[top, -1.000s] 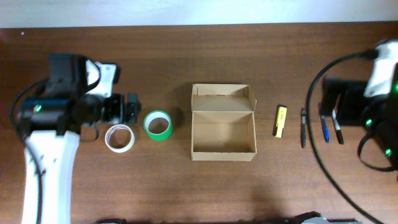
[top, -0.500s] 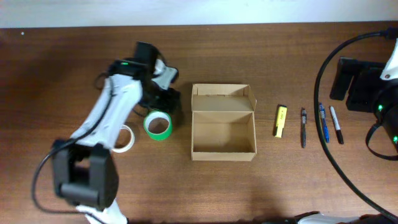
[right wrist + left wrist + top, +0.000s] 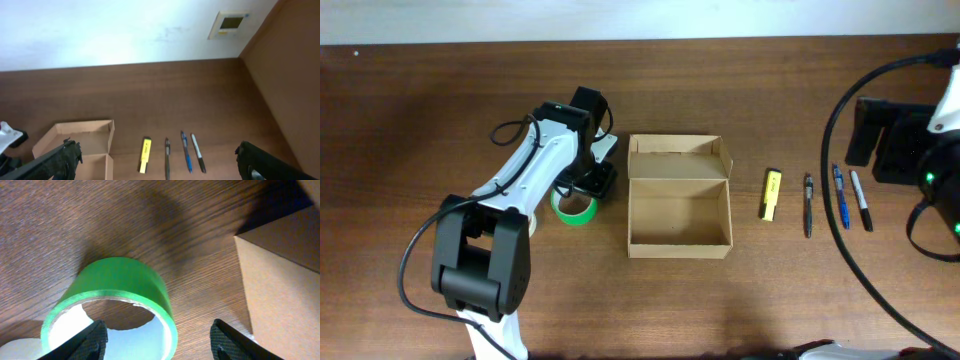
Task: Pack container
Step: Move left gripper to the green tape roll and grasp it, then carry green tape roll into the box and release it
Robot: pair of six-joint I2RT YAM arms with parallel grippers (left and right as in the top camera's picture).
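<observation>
The container (image 3: 680, 197), a tan cardboard box, stands open at mid-table with its flap lid folded back and nothing inside. Just to its left lies a green tape roll (image 3: 576, 208). My left gripper (image 3: 592, 182) hovers over the roll's right side. In the left wrist view one finger is over the hole of the green tape roll (image 3: 120, 297) and the other is outside it, beside the wall of the container (image 3: 280, 275). The left gripper (image 3: 157, 345) is open and neither finger touches the roll. My right gripper (image 3: 160, 162) is open, high up at the far right.
A white tape roll (image 3: 15, 349) lies left of the green one, mostly hidden by the arm in the overhead view. Right of the box lie a yellow highlighter (image 3: 772, 194) and three pens, black (image 3: 808, 205), blue (image 3: 840, 198) and white (image 3: 861, 201). The right arm's cable (image 3: 835, 200) loops nearby.
My left arm has swung from the far left to the green roll beside the box, and its jaws have narrowed. The right arm has shifted slightly and stays open.
</observation>
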